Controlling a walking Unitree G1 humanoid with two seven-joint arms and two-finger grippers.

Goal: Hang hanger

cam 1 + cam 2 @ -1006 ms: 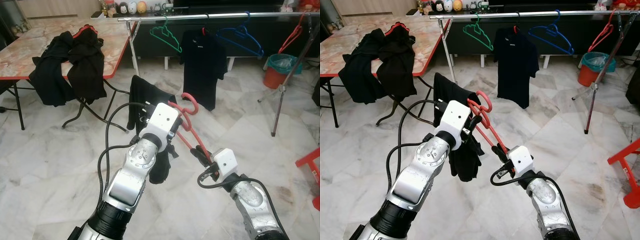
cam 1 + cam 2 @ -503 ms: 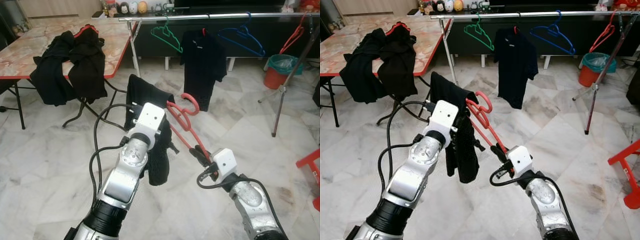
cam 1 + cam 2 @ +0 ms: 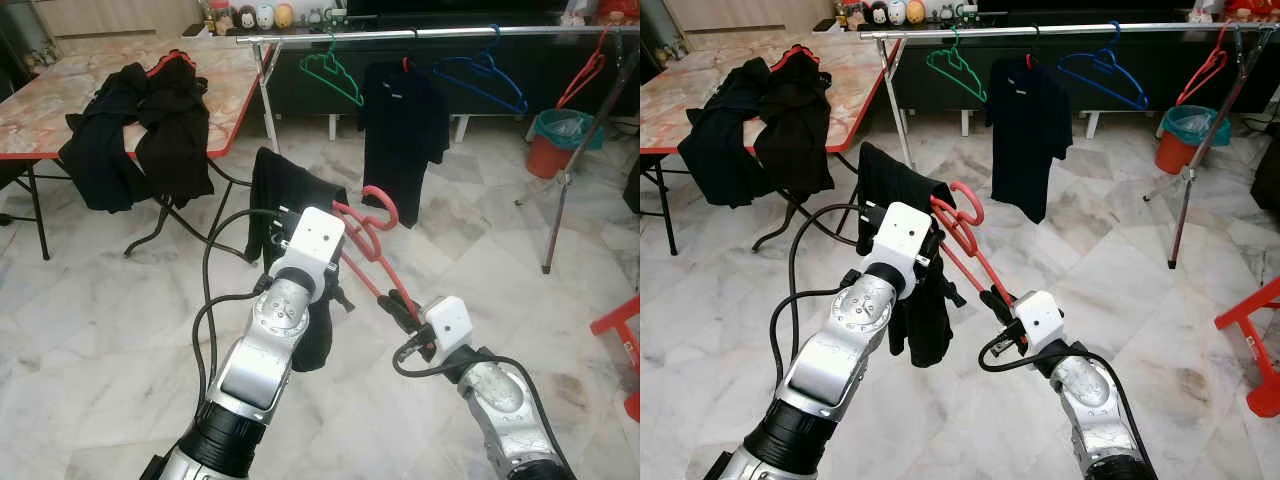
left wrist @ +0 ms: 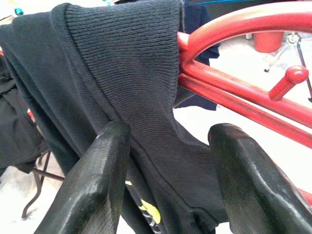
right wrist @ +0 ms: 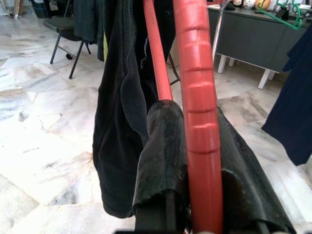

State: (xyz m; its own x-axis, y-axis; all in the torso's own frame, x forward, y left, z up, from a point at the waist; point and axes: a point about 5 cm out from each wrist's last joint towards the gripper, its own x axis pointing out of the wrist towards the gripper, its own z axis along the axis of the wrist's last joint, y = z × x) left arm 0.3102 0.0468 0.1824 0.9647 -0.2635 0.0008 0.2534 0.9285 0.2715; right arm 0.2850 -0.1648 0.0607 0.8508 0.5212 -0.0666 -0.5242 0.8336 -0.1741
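R gripper (image 3: 398, 305) clenches the lower end of the red hanger (image 3: 362, 240), held mid-air w/ a black garment (image 3: 290, 215) draped on its far end. L gripper (image 4: 170, 161) has fingers spread, straddling the garment fabric. Between robot & clothes rail (image 3: 400, 34): bare marble floor (image 3: 100, 310); rail carries green hanger (image 3: 333, 70), black shirt (image 3: 403, 125), blue hanger (image 3: 480, 75); table (image 3: 60, 110) w/ dark clothes sits left.

Red hanger (image 4: 253, 83): smooth glossy plastic; black garment (image 4: 122, 87): matt ribbed knit cloth; floor (image 3: 110, 330): polished glossy marble.
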